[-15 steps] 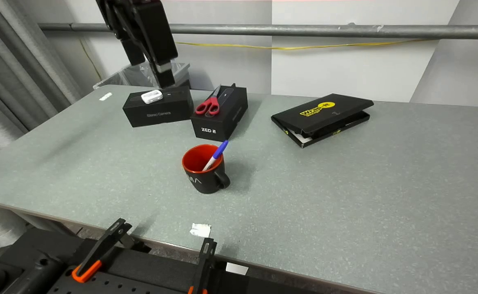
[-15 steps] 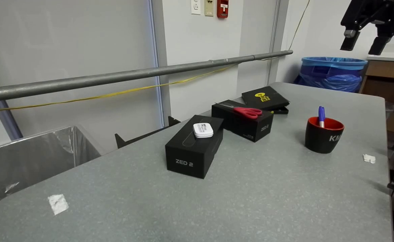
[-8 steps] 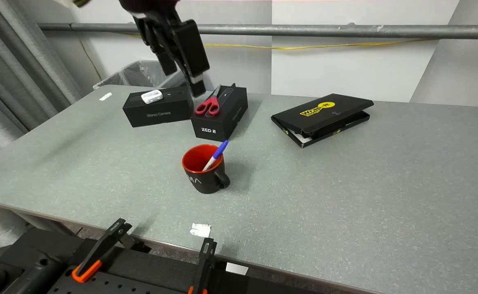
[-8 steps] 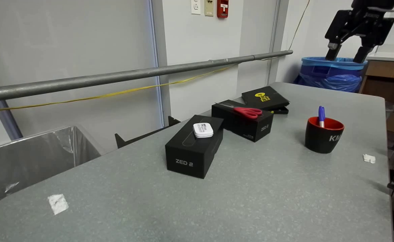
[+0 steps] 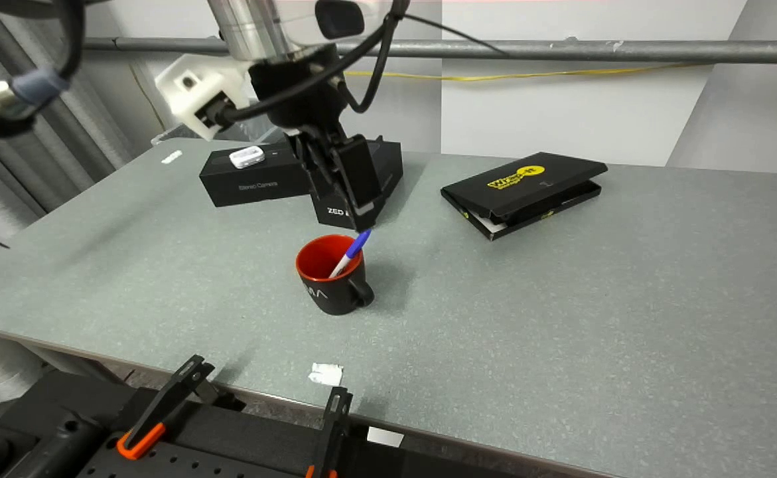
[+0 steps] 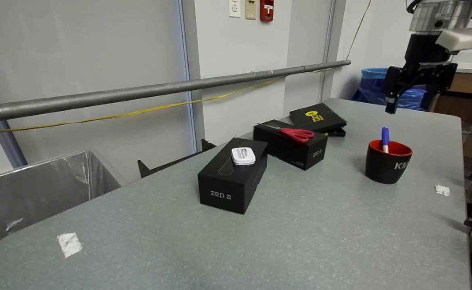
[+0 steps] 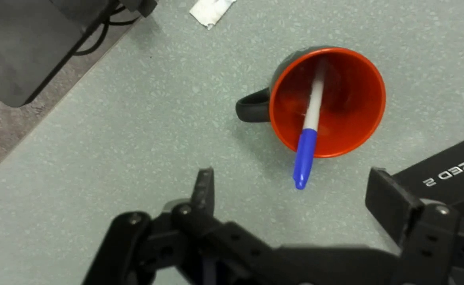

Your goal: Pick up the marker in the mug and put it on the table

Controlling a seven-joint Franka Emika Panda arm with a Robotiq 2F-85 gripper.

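In an exterior view, the marker (image 5: 350, 254) is leaning inside the mug (image 5: 335, 295), its blue cap (image 5: 357, 245) sticking out at the top; it is presumably tilting because it is too long to lie within, and this is leaving you a free end to seize. The mug is standing upright on the table (image 5: 527, 318), and your fingers (image 5: 361, 216) are hanging above, tips downward, near the cap. In an exterior view, red-handled scissors (image 6: 298, 135) are lying on a black box (image 6: 290, 151) and a white case (image 6: 243, 156) is lying on another black box (image 6: 233, 179); both boxes are standing apart from the mug, so they are probably not obstructing your descent. Here the fingers are showing a gap between them, gripping nothing, and are hovering above the marker. In the wrist view, you are holding the fingers spread wide; the cap is showing between them, touching neither, a spacing probably suited to straddling it. The white barrel (image 7: 314, 105) is running down into the mug, while the marker is seemingly resting on the rim (image 7: 331, 155), a little way round from the handle (image 7: 253, 114). Because the mug is propping the marker, an off-centre closing could be dragging both over. The task is apparently standing at the reaching step, with gripping, lifting and laying down remaining.
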